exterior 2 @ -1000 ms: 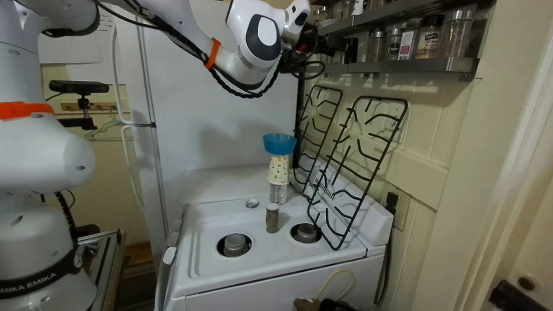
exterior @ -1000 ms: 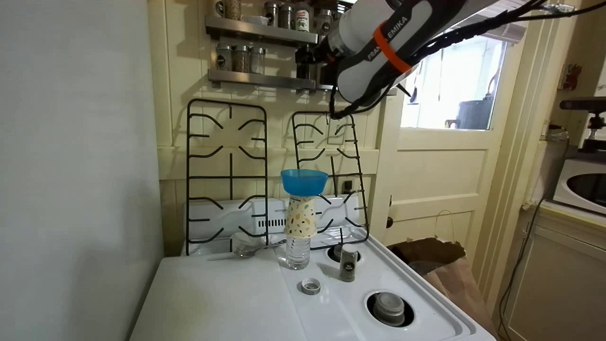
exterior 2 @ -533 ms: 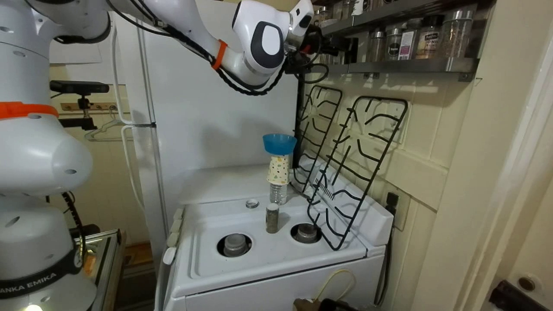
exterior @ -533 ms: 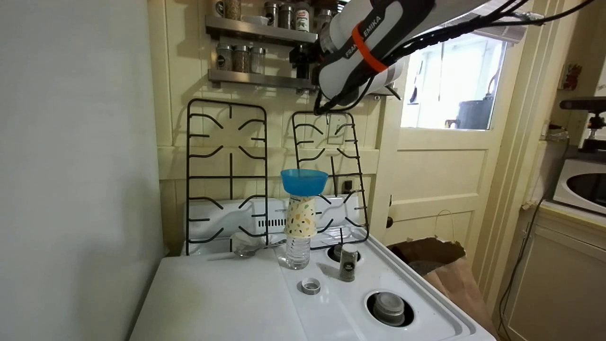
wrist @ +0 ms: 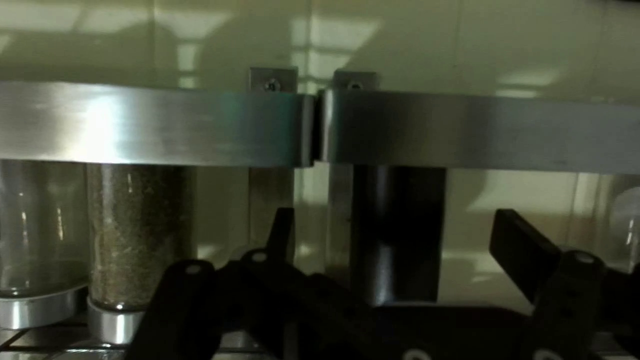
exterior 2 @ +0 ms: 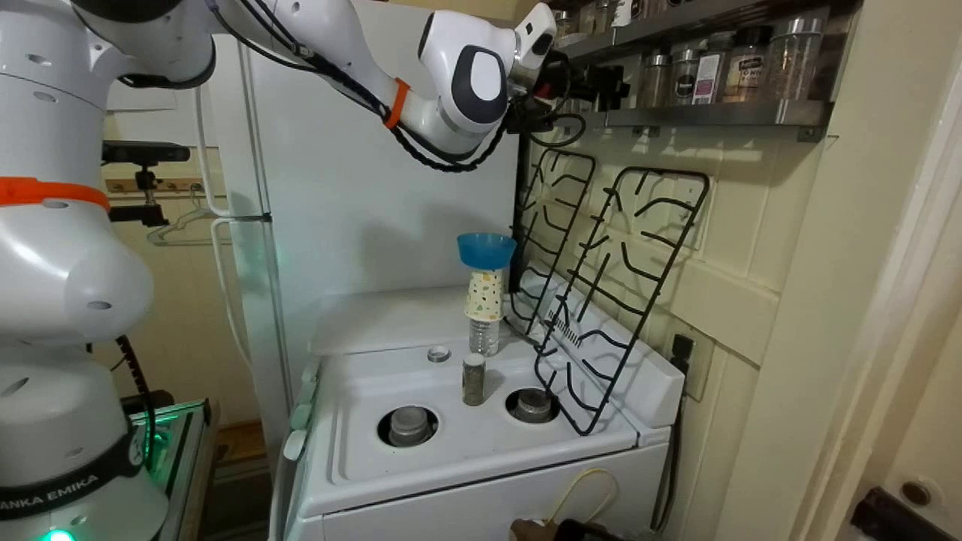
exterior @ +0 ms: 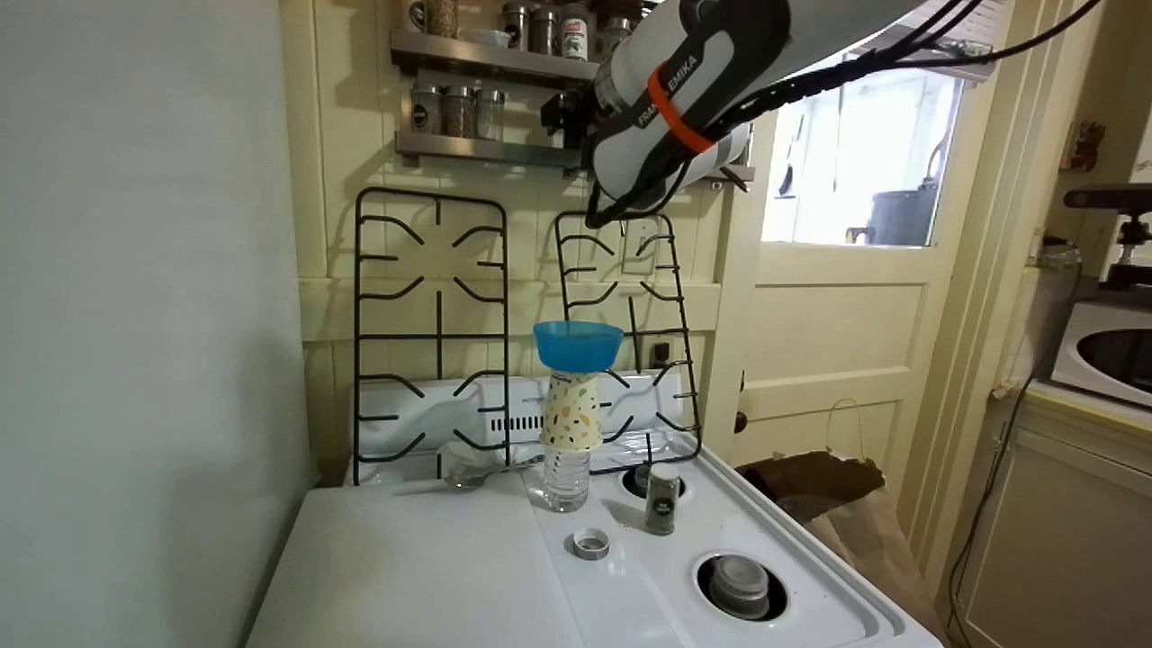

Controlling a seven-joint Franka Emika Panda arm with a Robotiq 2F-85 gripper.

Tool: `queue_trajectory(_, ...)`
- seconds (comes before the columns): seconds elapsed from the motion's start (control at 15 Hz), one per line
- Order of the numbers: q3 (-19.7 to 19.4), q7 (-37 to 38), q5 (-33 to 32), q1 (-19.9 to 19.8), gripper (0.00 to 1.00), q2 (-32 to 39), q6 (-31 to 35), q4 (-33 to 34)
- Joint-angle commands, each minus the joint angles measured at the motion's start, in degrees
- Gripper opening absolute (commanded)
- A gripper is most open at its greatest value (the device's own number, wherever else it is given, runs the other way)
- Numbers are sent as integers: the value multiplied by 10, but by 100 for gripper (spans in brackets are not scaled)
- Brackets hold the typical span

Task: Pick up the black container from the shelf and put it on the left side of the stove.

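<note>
Along the far wall (exterior: 531,234), the black container (wrist: 398,240) sits on the shelf (wrist: 450,130), framed by the gripper (wrist: 394,222), fingers spread.

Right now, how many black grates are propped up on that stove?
2, at its back: in an exterior view, a left grate and a right grate. No others show.
</note>
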Motion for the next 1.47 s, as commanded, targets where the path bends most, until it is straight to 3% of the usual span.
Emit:
queue_trajectory(0.0,43,13,2,-41,100,-21,6,18)
queue_trajectory(0.13,51,13,4,-47,100,-27,8,18)
queue_trajectory(0.2,53,13,4,-48,93,-30,9,18)
queue_trajectory(0.27,53,13,5,-49,73,-35,13,19)
queue_trajectory(0.4,49,11,5,-47,68,-42,16,23)
queue_trajectory(0.8,35,8,7,-40,21,-51,34,30)
queue_trajectory(1.13,25,-5,-4,-28,19,-47,46,27)
queue_trajectory(1.4,-1,-54,-36,4,19,-37,35,9)
